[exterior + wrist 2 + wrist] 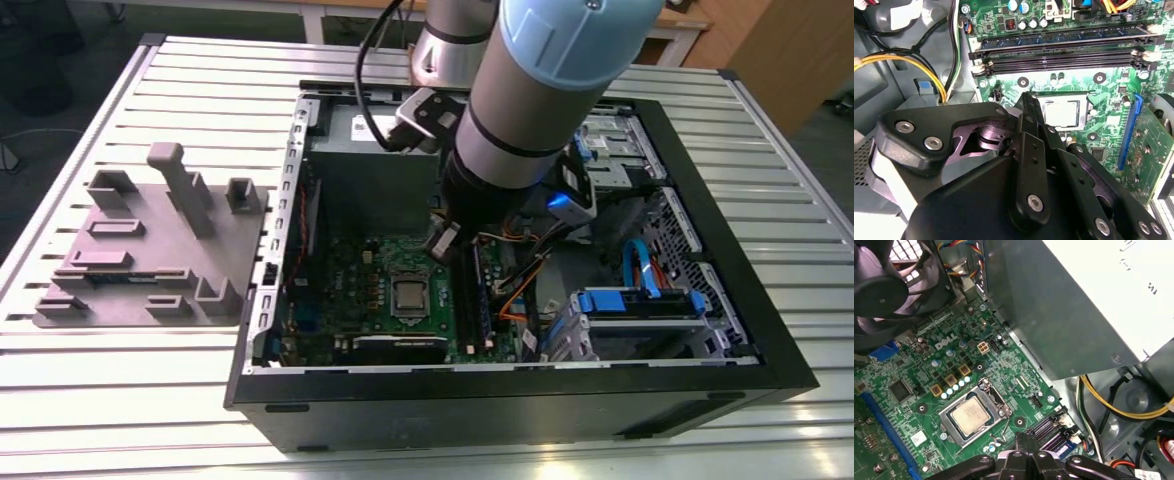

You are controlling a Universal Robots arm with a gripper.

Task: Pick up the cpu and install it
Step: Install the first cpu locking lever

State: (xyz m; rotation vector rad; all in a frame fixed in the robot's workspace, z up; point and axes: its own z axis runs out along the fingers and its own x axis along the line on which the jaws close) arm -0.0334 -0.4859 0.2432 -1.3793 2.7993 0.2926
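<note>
One cpu (pixel 973 417) sat in mobo socket (pixel 956 436), PSU box (pixel 1064 315) at 1 o'clock; gripper (pixel 1026 107) above, pressed together, empty.

The exterior view looks down steeply from beyond one long edge of the slatted table (pixel 160 390), taking in the whole open computer case (pixel 747 370) and the arm. Both wrist views sit close above the motherboard (pixel 1104 115) (looking from different sides), sharing the cpu (pixel 974 416) in its socket (pixel 1066 111).
</note>
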